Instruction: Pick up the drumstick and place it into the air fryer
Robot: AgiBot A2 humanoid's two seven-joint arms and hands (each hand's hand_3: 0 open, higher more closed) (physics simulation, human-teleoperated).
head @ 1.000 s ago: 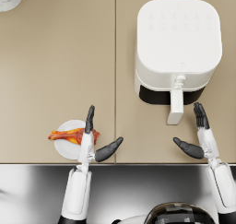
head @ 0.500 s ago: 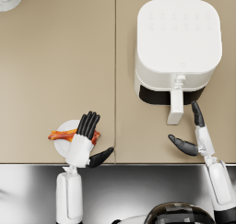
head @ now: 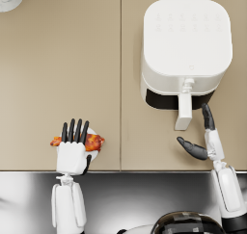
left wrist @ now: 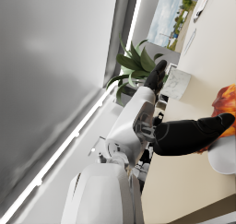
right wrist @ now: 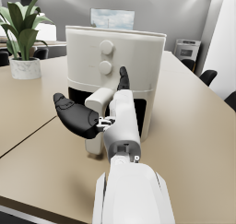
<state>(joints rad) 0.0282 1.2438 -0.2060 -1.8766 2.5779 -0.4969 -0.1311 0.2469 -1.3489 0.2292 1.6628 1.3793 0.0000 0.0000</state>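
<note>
item, drumstick (head: pixel 94 142): reddish-brown, lying across a small white plate (head: pixel 95 151) near the front edge of the beige table (head: pixel 62 74), at about 8 o'clock in the head view. its middle is hidden under the left hand (head: pixel 72 153); only its two ends show, one to each side of the hand. the left wrist view adds a glossy orange end (left wrist: pixel 227 100) of it with the plate's rim (left wrist: pixel 223 157) just beside.

item, left hand: palm down over the drumstick and plate, dark fingers straight, side by side and slightly apart, pointing toward 12 o'clock. the head view does not show whether it touches the food. the left wrist view shows a dark finger (left wrist: pixel 193 134) stretched out next to the meat, not wrapped around it; nothing is gripped.

item, air fryer (head: pixel 187 50): white, square with rounded corners, at 1 o'clock in the head view, its drawer handle (head: pixel 184 110) pointing toward 6 o'clock over a dark slot. the right wrist view alone shows its front, with two round knobs (right wrist: pixel 106 57).

item, right hand (head: pixel 203 140): at 4 o'clock, empty and spread, thumb out toward 9 o'clock, fingers reaching toward 12 o'clock just beside the handle. in the right wrist view (right wrist: pixel 99 109) contact with the handle cannot be told.

item, potted plant (right wrist: pixel 22 38): seen in both wrist views, on the table well apart from the fryer.
</note>
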